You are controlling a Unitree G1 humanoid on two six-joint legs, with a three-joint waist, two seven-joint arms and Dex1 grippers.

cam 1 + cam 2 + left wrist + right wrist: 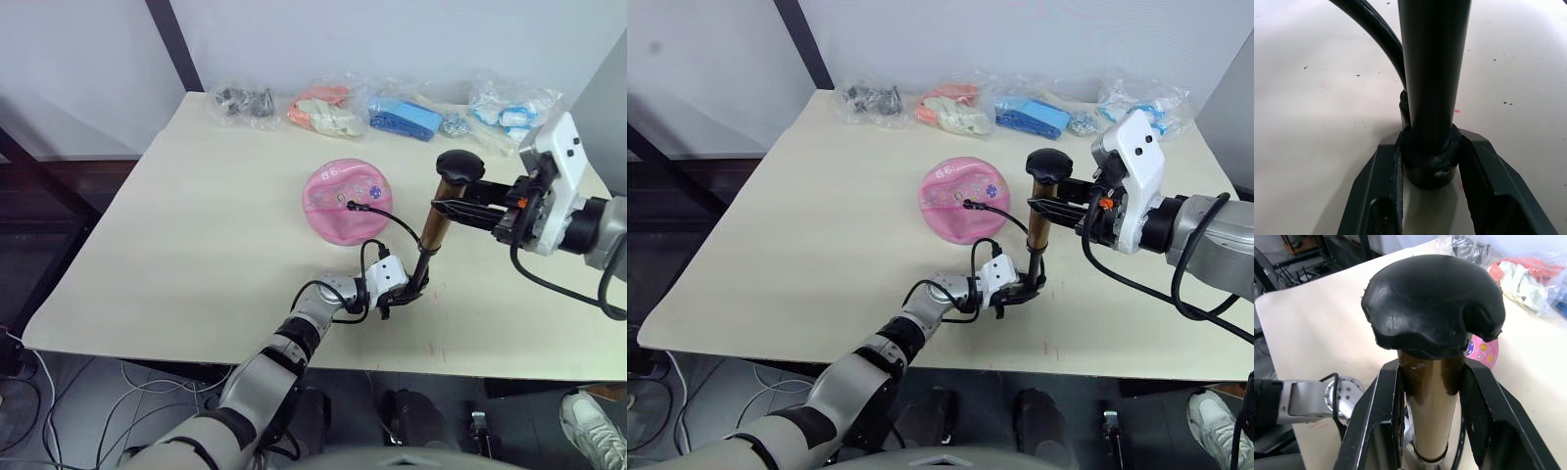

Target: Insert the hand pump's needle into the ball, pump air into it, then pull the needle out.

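Left claw [409, 291] is clamped tight on the black base of the hand pump [434, 225], pinning it upright on the worktop [196, 245]. Right claw [453, 211] comes in from the side, fingers closed around the gold tube just under the black knob handle [459, 165]. Out from the pump's foot the thin hose [387, 217] arcs up and over to the ball [346, 201], and the needle [351, 206] sits at its top, apparently seated in the valve. The ball rests just beyond the pump, near mid-worktop. That pink ball looks soft and light, liable to roll or dent. The tube looks rigid and slick, so the knob seems the better purchase for stroking. Bagged oddments [323, 110] line the far edge.
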